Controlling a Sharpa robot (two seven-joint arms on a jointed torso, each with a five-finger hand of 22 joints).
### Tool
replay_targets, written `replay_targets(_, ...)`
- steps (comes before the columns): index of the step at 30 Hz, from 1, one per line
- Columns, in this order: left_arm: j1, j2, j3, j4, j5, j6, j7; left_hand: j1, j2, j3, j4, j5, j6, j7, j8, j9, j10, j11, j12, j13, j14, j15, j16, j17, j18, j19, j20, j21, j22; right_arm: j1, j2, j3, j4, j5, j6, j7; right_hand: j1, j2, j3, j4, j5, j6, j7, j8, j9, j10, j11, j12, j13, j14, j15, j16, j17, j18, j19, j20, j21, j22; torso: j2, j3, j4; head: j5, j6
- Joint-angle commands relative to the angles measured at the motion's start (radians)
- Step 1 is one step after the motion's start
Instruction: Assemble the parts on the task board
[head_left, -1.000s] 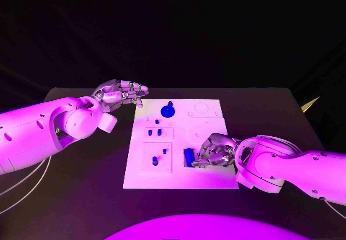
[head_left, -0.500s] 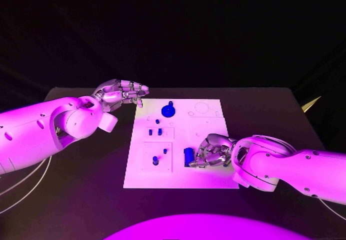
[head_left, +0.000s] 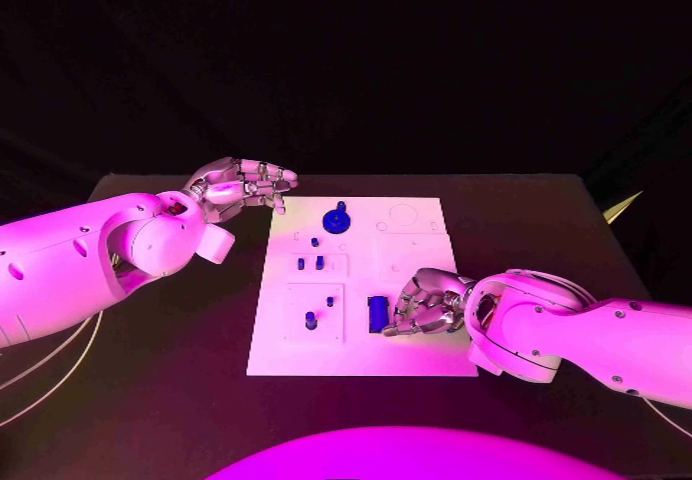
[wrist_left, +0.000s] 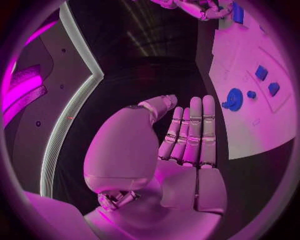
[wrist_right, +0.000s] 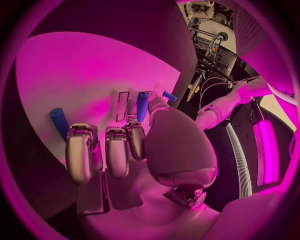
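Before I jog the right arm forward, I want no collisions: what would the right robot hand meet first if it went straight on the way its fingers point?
Probably the upright blue part just ahead of the right robot hand on the task board. Whether the fingertips already touch it, I cannot tell.

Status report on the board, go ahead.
Left hand empty, hovering off the task board's far corner. Right hand beside the upright blue part; grip unclear. Nothing blocking.
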Motion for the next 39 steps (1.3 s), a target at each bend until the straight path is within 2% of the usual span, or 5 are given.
replay_targets(1,0.001,0.001,0.001,0.001,0.004,0.014,0.005,-0.001,0.0,0.005,0.0,0.004,-0.008,0.031,0.005,0.001,-0.005,-0.001,0.007,-0.001,-0.005,-0.001,0.007,-0.001,0.014,0.004,0.005,-0.003,-0.001,-0.001,-0.003,0.0,0.005,-0.022,0.022,0.008,-0.002,-0.01,-0.002,0.007,0.004,0.005,0.003,-0.005,-0.001,0.024,-0.004,0.0,0.135,0.094,-0.005,0.006,0.215,-0.009,0.084,-0.008,0.003,0.225,0.0,-0.0005,-0.0005,0.001,0.0)
replay_targets(8,0.001,0.001,0.001,0.002,0.004,0.014,0.005,0.0,0.0,0.005,-0.001,0.004,-0.009,0.031,0.006,0.001,-0.005,-0.001,0.008,-0.001,-0.005,-0.001,0.007,-0.001,0.014,0.004,0.005,-0.004,-0.001,-0.001,-0.024,0.0,0.018,-0.032,-0.007,0.014,-0.004,-0.012,-0.003,0.011,0.004,0.007,0.003,-0.004,-0.001,0.024,-0.004,0.001,0.136,0.094,-0.005,0.006,0.215,-0.009,0.085,-0.008,0.004,0.225,0.0,-0.0003,0.0,0.0,-0.001)
replay_targets(16,0.001,-0.002,0.001,0.004,0.004,0.009,0.013,0.0,0.0,0.005,-0.001,0.004,-0.009,0.031,0.007,0.001,-0.006,-0.001,0.009,-0.002,-0.006,-0.001,0.007,-0.002,0.014,0.004,0.005,-0.004,-0.001,0.015,-0.116,0.001,0.06,-0.032,-0.108,0.082,0.023,-0.009,0.013,0.013,0.006,-0.014,0.01,-0.02,-0.006,0.025,0.001,0.004,0.139,0.094,-0.002,0.005,0.212,-0.008,0.083,-0.006,-0.002,0.224,-0.002,-0.0013,-0.0023,-0.003,0.002)
replay_targets(23,0.001,-0.008,0.001,0.014,0.004,0.005,0.029,-0.002,-0.002,0.004,-0.001,0.004,-0.009,0.031,0.008,0.001,-0.006,-0.002,0.011,-0.002,-0.006,-0.001,0.008,-0.002,0.014,0.004,0.005,-0.004,-0.002,0.025,-0.199,0.0,0.066,-0.094,-0.162,0.112,0.045,-0.012,0.024,0.009,0.005,-0.026,0.016,-0.032,-0.008,0.028,0.006,0.011,0.145,0.094,0.003,0.006,0.215,-0.009,0.084,-0.002,0.0,0.225,-0.001,-0.0008,-0.0023,-0.02,0.006)
replay_targets(39,0.0,-0.008,0.001,0.016,0.004,0.006,0.032,-0.002,-0.002,0.004,-0.001,0.004,-0.009,0.031,0.009,0.001,-0.006,-0.002,0.012,-0.002,-0.006,-0.001,0.008,-0.002,0.014,0.004,0.005,-0.005,-0.002,-0.028,-0.228,-0.004,0.031,-0.221,-0.157,0.016,0.043,-0.011,0.026,0.017,0.004,-0.014,0.014,-0.029,-0.005,0.026,0.006,0.008,0.143,0.094,0.003,0.006,0.216,-0.009,0.084,-0.001,0.001,0.226,0.0,0.0001,0.001,-0.033,0.003)
